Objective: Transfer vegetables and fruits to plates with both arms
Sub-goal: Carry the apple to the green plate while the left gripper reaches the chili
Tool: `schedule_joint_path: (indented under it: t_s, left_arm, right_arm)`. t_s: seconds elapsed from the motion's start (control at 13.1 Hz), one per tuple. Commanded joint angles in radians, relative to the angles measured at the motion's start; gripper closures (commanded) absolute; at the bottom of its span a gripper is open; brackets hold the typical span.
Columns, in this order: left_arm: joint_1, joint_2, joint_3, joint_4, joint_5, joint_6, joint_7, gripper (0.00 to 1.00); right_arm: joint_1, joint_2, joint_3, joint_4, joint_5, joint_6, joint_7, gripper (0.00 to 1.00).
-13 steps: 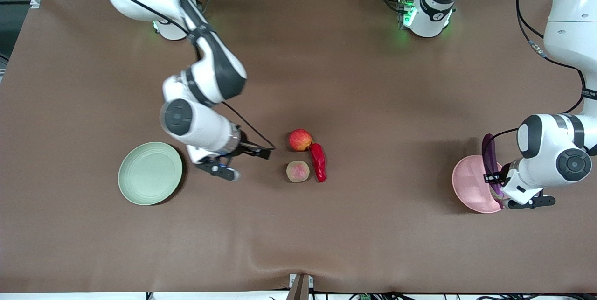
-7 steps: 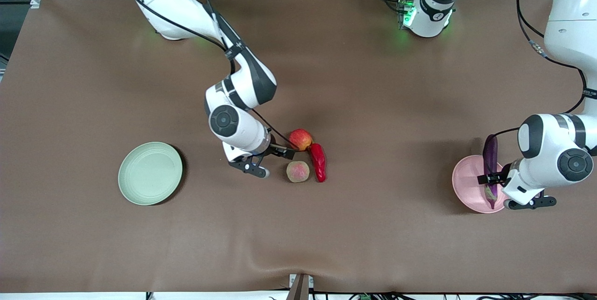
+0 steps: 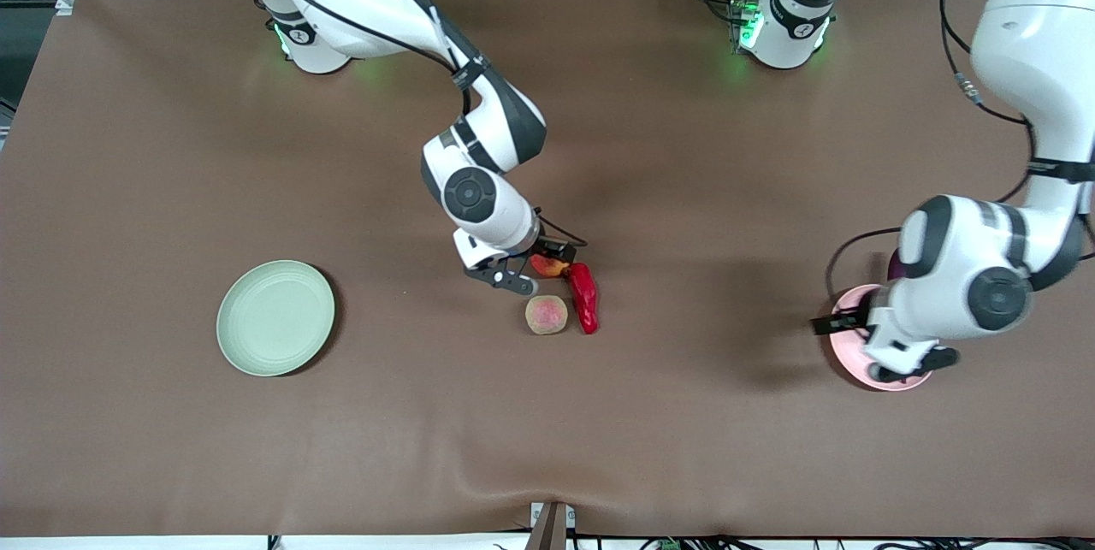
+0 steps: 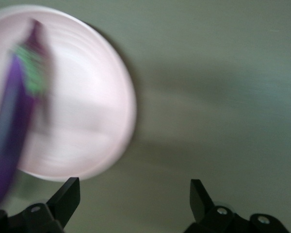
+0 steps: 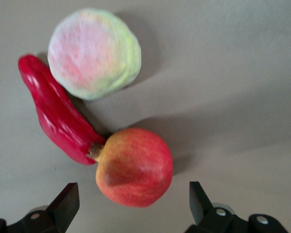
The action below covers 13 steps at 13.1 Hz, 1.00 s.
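Observation:
My right gripper [image 3: 529, 269] is open and hangs low over the red-yellow apple [image 3: 549, 266], with a finger on each side in the right wrist view [image 5: 133, 201]. The apple [image 5: 136, 167] touches the stem end of the red chili [image 3: 584, 298], also in the right wrist view [image 5: 56, 116]. The pinkish peach [image 3: 546, 314] lies beside the chili, nearer the front camera than the apple. My left gripper [image 4: 135, 199] is open and empty, by the pink plate's rim. The purple eggplant [image 4: 12, 131] lies on the pink plate [image 4: 87, 107]. In the front view my left arm hides most of that plate [image 3: 843, 345].
The pale green plate [image 3: 275, 329] lies at the right arm's end of the table with nothing on it. The brown table cover [image 3: 701, 191] is bare between the fruit cluster and the pink plate.
My right gripper has moved from beside the green plate to over the apple. My left gripper has let go of the eggplant onto the pink plate and shifted toward the table's middle.

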Motion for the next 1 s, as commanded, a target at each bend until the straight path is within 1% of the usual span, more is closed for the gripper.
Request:
schedule_joint_path:
  t_s: [0.0,0.15,0.38,0.46,0.54,0.61,0.69,0.84,0.92]
  left_arm:
    - [-0.106,-0.005,-0.003,-0.007,-0.012,-0.014,-0.205,0.00]
    - [-0.143,0.014,-0.003,-0.002,-0.013,-0.003,-0.308,0.00]
    - [-0.232,0.020,-0.003,0.001,-0.065,0.011,-0.425,0.00]
    - [-0.267,0.026,-0.003,0.001,-0.085,0.028,-0.481,0.00]
    - [-0.301,0.038,0.003,0.003,-0.084,0.057,-0.552,0.00]
    - [-0.322,0.056,0.005,0.004,-0.084,0.093,-0.604,0.00]
    - [-0.347,0.066,0.005,0.006,-0.087,0.138,-0.655,0.00]
    - [-0.384,0.084,0.005,0.015,-0.090,0.204,-0.732,0.00]
    - [-0.408,0.104,0.005,0.038,-0.090,0.221,-0.782,0.00]
  right_arm:
    - [0.018,0.024,-0.012,0.000,0.012,-0.002,0.008,0.00]
    - [0.050,0.040,-0.014,0.000,0.011,0.012,0.022,0.00]
    - [0.053,0.064,-0.014,0.005,0.009,0.076,0.083,0.00]
    - [0.053,0.069,-0.014,0.008,0.006,0.089,0.085,0.17]
    - [0.047,0.069,-0.014,0.011,0.008,0.089,0.082,0.69]
    - [0.042,0.066,-0.015,0.011,0.006,0.078,0.080,0.95]
    - [0.029,0.055,-0.015,0.014,0.007,0.048,0.074,1.00]
    - [0.015,0.031,-0.019,0.019,0.000,-0.056,0.018,1.00]
    - [-0.001,0.008,-0.019,0.014,0.000,-0.110,-0.016,1.00]
